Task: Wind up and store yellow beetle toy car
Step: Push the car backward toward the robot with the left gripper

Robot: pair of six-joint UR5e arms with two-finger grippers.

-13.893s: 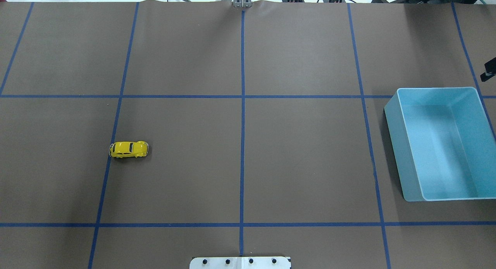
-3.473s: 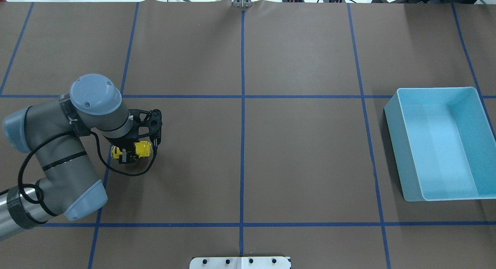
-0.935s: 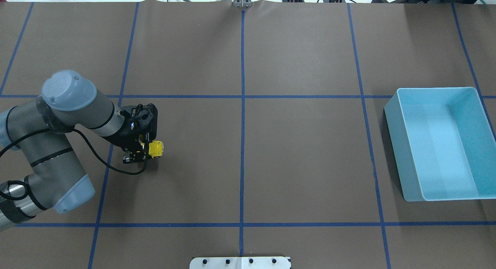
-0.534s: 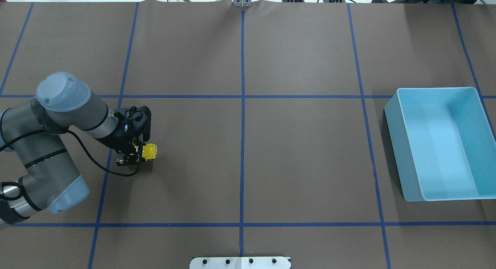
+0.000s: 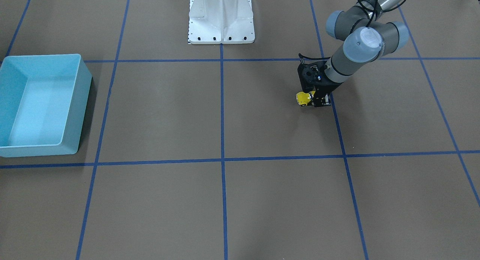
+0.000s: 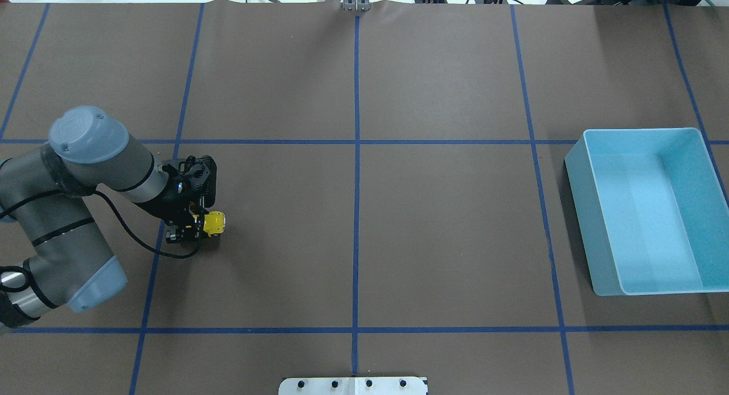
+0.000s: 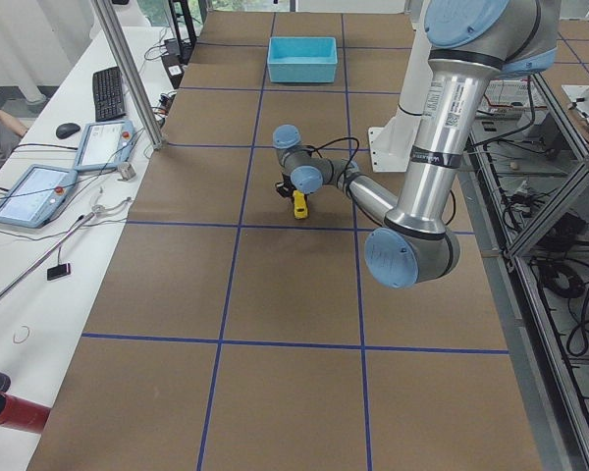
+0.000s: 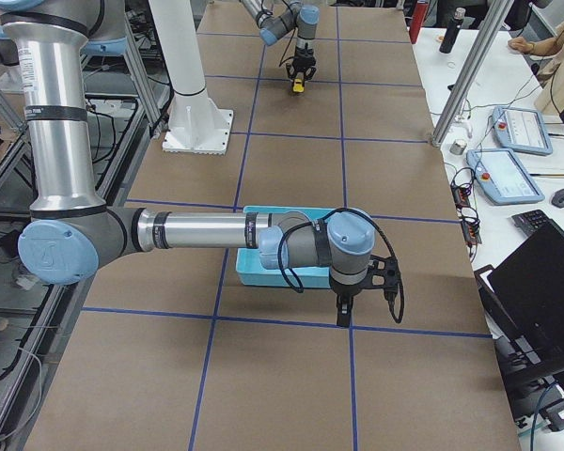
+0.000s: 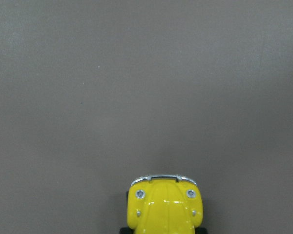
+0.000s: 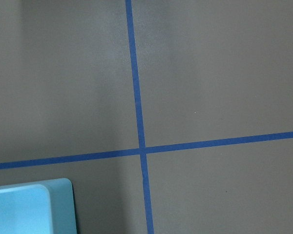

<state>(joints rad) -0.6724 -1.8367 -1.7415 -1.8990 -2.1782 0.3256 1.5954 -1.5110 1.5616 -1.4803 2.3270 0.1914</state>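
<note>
Yellow beetle toy car (image 6: 214,223), tiny and glossy, sits near the desk's left edge, clamped in the black left gripper (image 6: 195,226). Looks like the winding step; next it wants dragging backwards, wheels pressed down, nose toward the light-blue plastic bin (image 6: 584,224) at the right edge. The right gripper (image 8: 342,318) hangs by that bin; whether its jaws are apart I cannot tell.

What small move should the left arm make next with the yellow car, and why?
Probably drag the yellow beetle toy car backwards along the table, away from the light-blue bin. The left gripper is shut on it, low over the table. Its nose points toward the bin far across, so pulling back would likely wind its spring before storing.
</note>
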